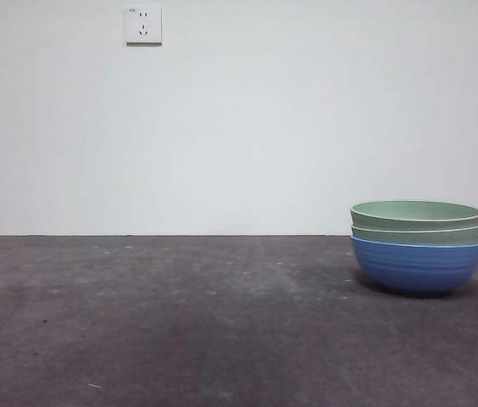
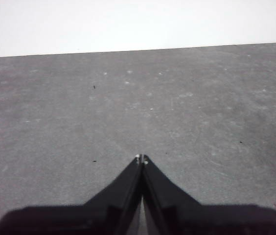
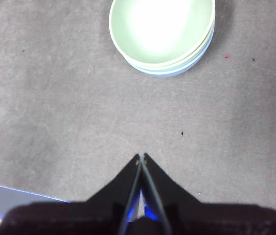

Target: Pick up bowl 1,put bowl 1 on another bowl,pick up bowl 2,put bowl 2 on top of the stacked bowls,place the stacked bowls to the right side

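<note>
The stacked bowls (image 1: 417,246) stand on the right side of the table: a ribbed blue bowl (image 1: 417,265) at the bottom with two pale green bowls (image 1: 417,216) nested in it. From above, the right wrist view shows the stack (image 3: 161,34), with the top green bowl empty. My right gripper (image 3: 141,156) is shut, holds nothing and hovers above the table some way short of the stack. Over bare grey table, far from the bowls, my left gripper (image 2: 142,157) is shut and empty. Neither arm appears in the front view.
The grey table (image 1: 180,322) ends at a white wall with two sockets (image 1: 143,25). A table edge (image 3: 11,196) shows near my right gripper in the right wrist view.
</note>
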